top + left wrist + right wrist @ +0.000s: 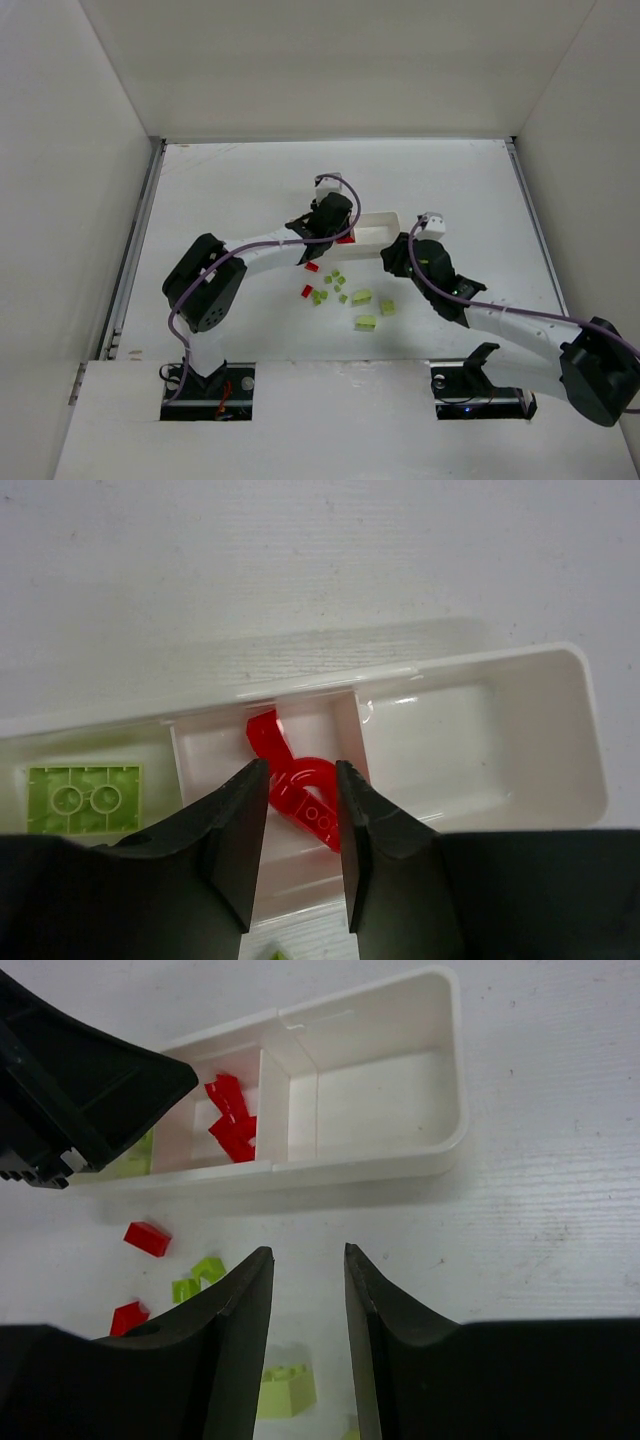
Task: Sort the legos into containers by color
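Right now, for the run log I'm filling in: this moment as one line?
left fingers: apart over tray, middle compartment, red legos inside | right fingers: apart, empty, over table | loose legos: red and green

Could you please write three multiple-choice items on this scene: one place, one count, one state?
1. Where in the tray do its red bricks lie? A: middle compartment. B: an end compartment. C: all three.
2. How many loose red bricks lie on the table? A: none. B: two. C: five.
3. How is the right gripper? A: shut on a green brick. B: shut on the tray. C: open, empty.
Key: 1 A, a compartment lies either side. 2 B, both near the green bricks. 3 C, bare table shows between its jaws.
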Robot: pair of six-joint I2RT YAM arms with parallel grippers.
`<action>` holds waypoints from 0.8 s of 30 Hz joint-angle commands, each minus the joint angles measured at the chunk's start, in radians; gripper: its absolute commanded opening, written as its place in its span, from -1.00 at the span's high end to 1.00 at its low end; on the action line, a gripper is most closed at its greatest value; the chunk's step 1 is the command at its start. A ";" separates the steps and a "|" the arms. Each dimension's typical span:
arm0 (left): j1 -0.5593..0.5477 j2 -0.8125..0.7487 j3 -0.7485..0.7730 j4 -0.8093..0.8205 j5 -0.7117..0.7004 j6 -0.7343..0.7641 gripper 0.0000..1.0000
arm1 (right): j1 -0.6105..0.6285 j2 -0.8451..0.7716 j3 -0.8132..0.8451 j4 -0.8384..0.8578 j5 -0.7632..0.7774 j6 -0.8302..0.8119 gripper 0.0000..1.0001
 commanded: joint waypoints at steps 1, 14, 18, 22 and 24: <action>0.003 -0.038 0.049 0.023 0.003 0.029 0.38 | 0.020 0.011 -0.003 0.064 0.019 -0.005 0.19; -0.127 -0.381 -0.293 -0.037 -0.118 -0.034 0.52 | 0.144 0.051 0.062 0.035 -0.033 -0.054 0.41; -0.210 -0.506 -0.418 -0.155 -0.195 -0.147 0.52 | 0.158 0.074 0.083 0.003 -0.050 -0.046 0.40; -0.271 -0.569 -0.503 -0.270 -0.227 -0.300 0.51 | 0.179 0.092 0.088 -0.009 -0.056 -0.031 0.38; -0.293 -0.577 -0.521 -0.307 -0.227 -0.370 0.50 | 0.195 0.092 0.089 -0.012 -0.053 -0.020 0.35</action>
